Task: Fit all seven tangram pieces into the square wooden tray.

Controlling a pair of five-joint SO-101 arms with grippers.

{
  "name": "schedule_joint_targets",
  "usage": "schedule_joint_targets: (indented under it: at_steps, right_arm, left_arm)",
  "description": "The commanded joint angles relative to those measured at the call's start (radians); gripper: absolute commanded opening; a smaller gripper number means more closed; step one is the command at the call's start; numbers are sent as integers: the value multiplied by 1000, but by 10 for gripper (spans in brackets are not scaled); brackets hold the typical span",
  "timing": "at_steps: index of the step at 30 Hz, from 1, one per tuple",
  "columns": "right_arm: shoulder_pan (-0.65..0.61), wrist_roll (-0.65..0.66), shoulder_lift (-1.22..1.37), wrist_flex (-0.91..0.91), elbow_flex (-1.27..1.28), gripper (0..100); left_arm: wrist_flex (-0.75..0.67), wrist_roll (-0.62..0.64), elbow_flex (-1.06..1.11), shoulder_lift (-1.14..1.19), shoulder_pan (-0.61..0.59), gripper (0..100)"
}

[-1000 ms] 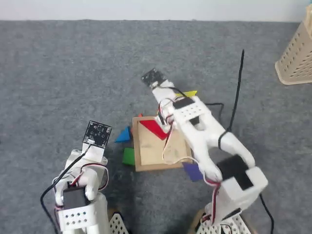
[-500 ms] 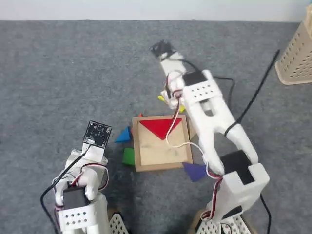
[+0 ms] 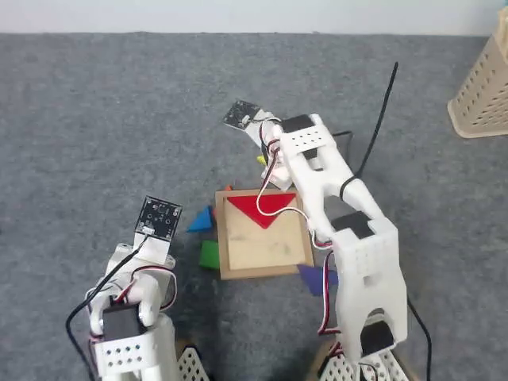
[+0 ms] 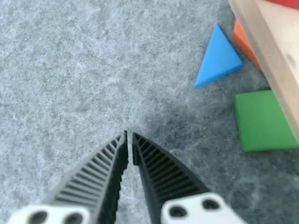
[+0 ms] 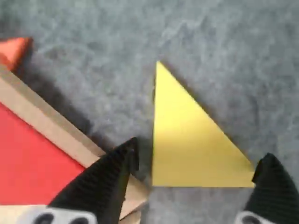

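Right wrist view: yellow triangle (image 5: 180, 140) inside end effector (image 5: 201, 150)

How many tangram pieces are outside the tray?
5: blue triangle, green square, orange piece along one tray edge; purple piece by a corner; yellow triangle beyond tray. One may be hidden.

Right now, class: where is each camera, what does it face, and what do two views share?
High view: fixed above, looking down on left arm, right arm, wooden tray.
Left wrist view: on the left arm, facing down past shut jaws at blue triangle, green piece.
Right wrist view: on the right arm, facing down between open jaws at yellow triangle.
Shared: high and right wrist views both show the red triangle in the tray.
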Motion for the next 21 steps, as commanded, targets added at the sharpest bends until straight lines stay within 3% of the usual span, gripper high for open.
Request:
schedule_joint_targets:
  at_steps: [1, 3, 9, 18, 21]
  right_arm:
    - [8, 20, 10, -22, -40, 383]
    - [22, 17, 13, -25, -40, 354]
    - [73, -9, 13, -25, -40, 120]
    - [174, -221, 21, 65, -181, 106]
    - [211, -253, 19, 82, -213, 35]
  left_arm:
    - [-2, -6, -7, -20, -2, 13]
    - [-2, -6, -7, -20, -2, 13]
    - [-2, -6, -7, -20, -2, 13]
    - [-2, -6, -7, -20, -2, 13]
    - [-2, -6, -7, -20, -2, 13]
